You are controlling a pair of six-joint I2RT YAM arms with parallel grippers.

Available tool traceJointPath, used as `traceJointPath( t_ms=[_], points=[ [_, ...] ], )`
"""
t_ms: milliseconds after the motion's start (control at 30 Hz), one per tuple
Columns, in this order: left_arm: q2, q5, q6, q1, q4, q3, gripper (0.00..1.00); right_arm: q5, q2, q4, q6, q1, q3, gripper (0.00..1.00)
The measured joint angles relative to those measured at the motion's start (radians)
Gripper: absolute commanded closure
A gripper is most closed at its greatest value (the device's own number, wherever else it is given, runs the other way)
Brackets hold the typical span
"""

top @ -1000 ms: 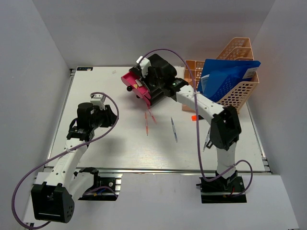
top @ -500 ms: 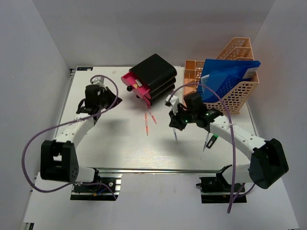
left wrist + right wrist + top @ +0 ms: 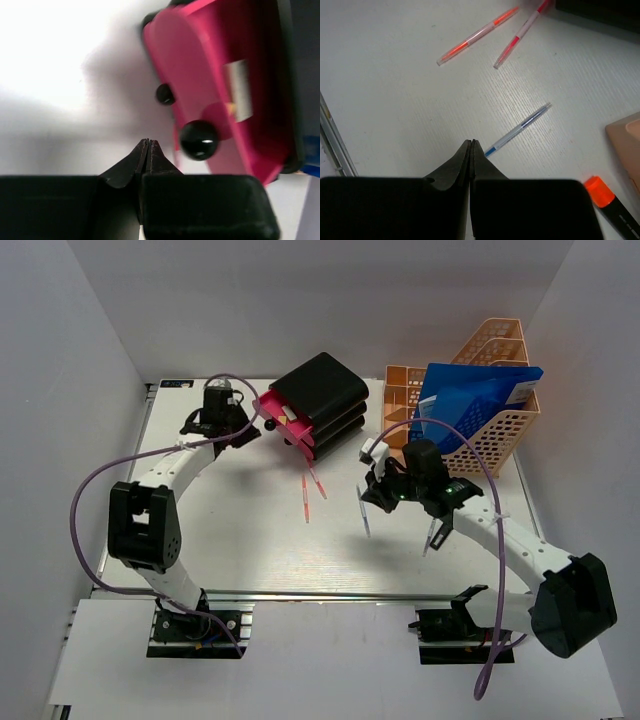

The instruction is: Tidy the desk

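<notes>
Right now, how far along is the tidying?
Done: blue folders in the peach rack. In hand: nothing; left gripper shut by the open pink drawer, right gripper shut near the blue pen. Remaining: that pen, an orange pen, a red pen, orange-capped marker on the desk.

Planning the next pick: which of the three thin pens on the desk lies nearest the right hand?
The clear pen with blue ink, lying just ahead of the shut right hand. The orange pen and the red pen lie farther off.
</notes>
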Motion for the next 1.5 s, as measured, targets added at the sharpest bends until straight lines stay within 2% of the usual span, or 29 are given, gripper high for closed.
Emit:
traceJointPath(
  t_ms=[233, 500, 733, 1067, 1300, 1500],
  points=[
    [0.076, -0.048, 0.033, -0.017, -0.118, 0.086, 0.87, 0.002, -0.014, 0.019, -0.005, -0.011, -0.012, 1.00],
    [0.183, -0.091, 0.039, -0.037, -0.138, 0.227, 0.87, 0.007, -0.024, 0.022, -0.013, -0.029, -0.031, 1.00],
    [0.260, -0.109, 0.046, -0.042, -0.172, 0.331, 0.81, 0.007, -0.038, 0.024, -0.022, -0.039, -0.034, 1.00],
    [0.344, -0.118, 0.048, -0.070, -0.213, 0.499, 0.81, 0.007, -0.045, 0.025, -0.027, -0.044, -0.036, 1.00],
    [0.387, -0.121, 0.048, -0.087, -0.238, 0.559, 0.80, 0.008, -0.045, 0.025, -0.030, -0.049, -0.037, 1.00],
    [0.431, -0.122, 0.047, -0.094, -0.252, 0.614, 0.76, 0.014, -0.045, 0.025, -0.039, -0.050, -0.049, 1.00]
  ],
)
